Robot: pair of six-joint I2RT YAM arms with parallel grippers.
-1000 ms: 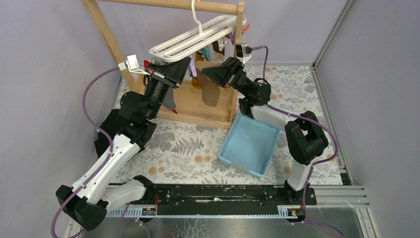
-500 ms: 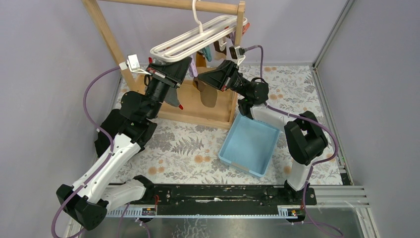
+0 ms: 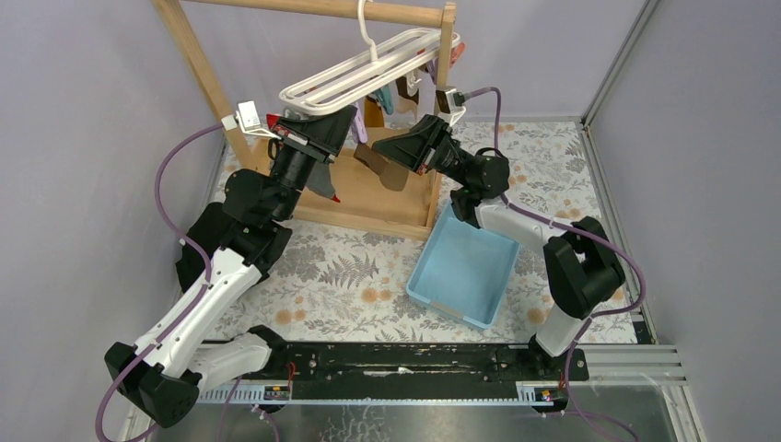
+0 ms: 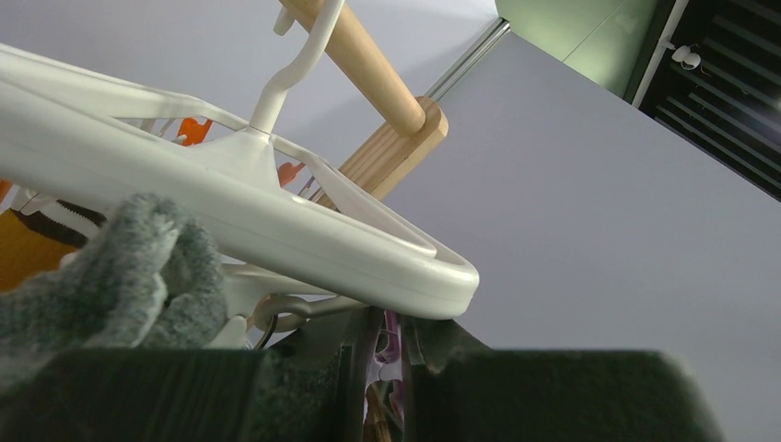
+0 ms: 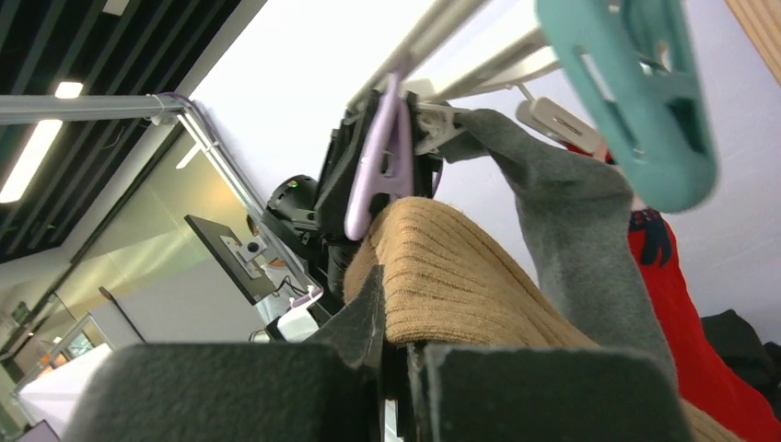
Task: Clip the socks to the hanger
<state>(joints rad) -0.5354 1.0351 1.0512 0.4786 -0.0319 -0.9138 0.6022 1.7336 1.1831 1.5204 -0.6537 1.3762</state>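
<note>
**Sock raised to the clip, not yet clipped**

Wooden rail stand (image 3: 207, 83): upright at the far side of the table, rail across the top. Unmoved.

Hanger (image 3: 368, 66): white, hooked on that rail, tilted, with clips dangling under its bars. It holds where it was a second ago.

Blue tray (image 3: 460, 267): on the table beside the stand's right foot.

Right claw (image 3: 387, 155): closed tight on the brown sock (image 3: 373, 166), pinching it near one end. A second ago the sock drooped straight down from the fingers. Now the sock still droops well below them, its free end pointing down and left under the hanger. Seen from the right wrist, the ribbed cloth sits just below the lilac clip (image 5: 379, 170), touching it or very nearly.

Left claw (image 3: 347, 118): raised under the hanger's near end, hardly shifted. Its jaws stand almost together with a sliver of lilac between them. I cannot tell whether they squeeze that clip or only flank it.

Grey sock (image 3: 322, 184): hangs from the hanger beside the left claw. Not part of the job.

Teal clip (image 5: 635, 101): dangling free, close to the right wrist camera.

Reading: the sock is being offered to the clip's mouth, which must part and then bite the cloth. I cannot pick out the second brown sock for certain.
</note>
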